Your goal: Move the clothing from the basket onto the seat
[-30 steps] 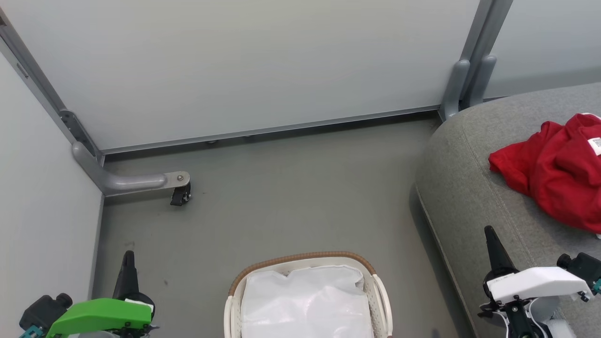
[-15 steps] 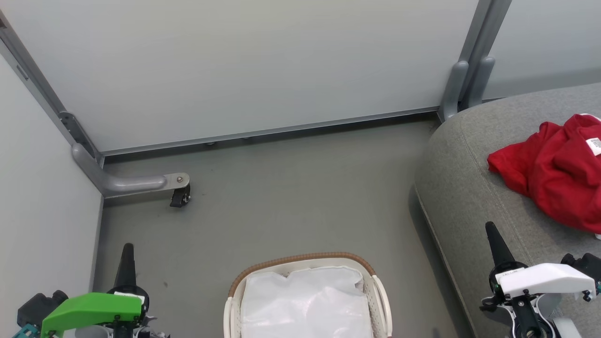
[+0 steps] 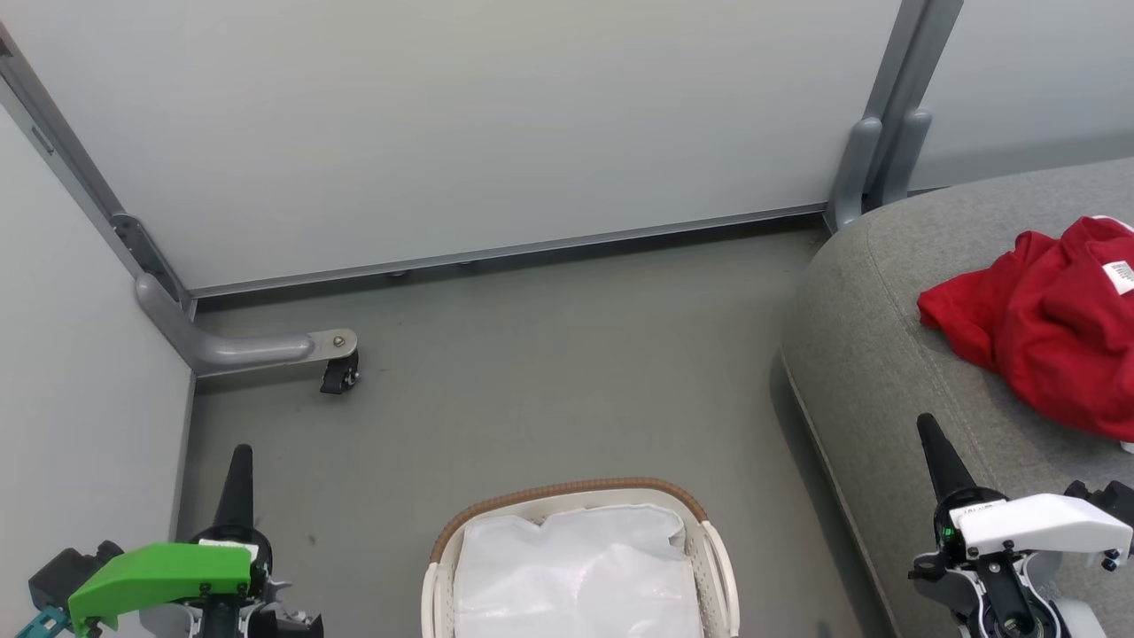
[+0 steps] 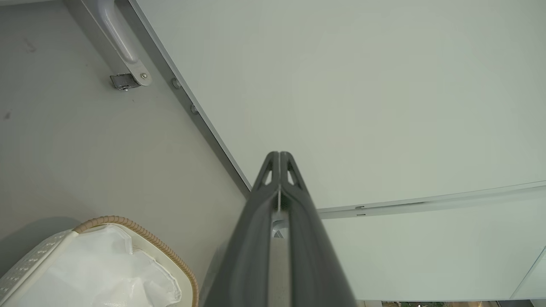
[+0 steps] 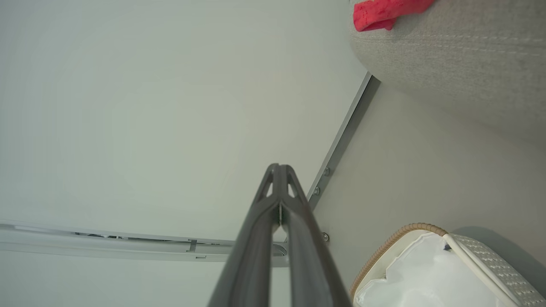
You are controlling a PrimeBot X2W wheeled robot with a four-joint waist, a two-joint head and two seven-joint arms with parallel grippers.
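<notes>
The basket (image 3: 567,490) is set on the grey floor (image 3: 549,372) at the near middle. The seat (image 3: 886,354) is stood on the floor at the right, with red clothing (image 3: 1045,337) heaped on it. A castor (image 3: 339,377) is rested at the far left.

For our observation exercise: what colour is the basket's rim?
Brown and woven. The basket rim shows best in the head view.

Bare floor (image 3: 549,354) lies open between basket (image 3: 567,486) and wall panel (image 3: 487,115); seat (image 3: 877,354) walls the right.
</notes>
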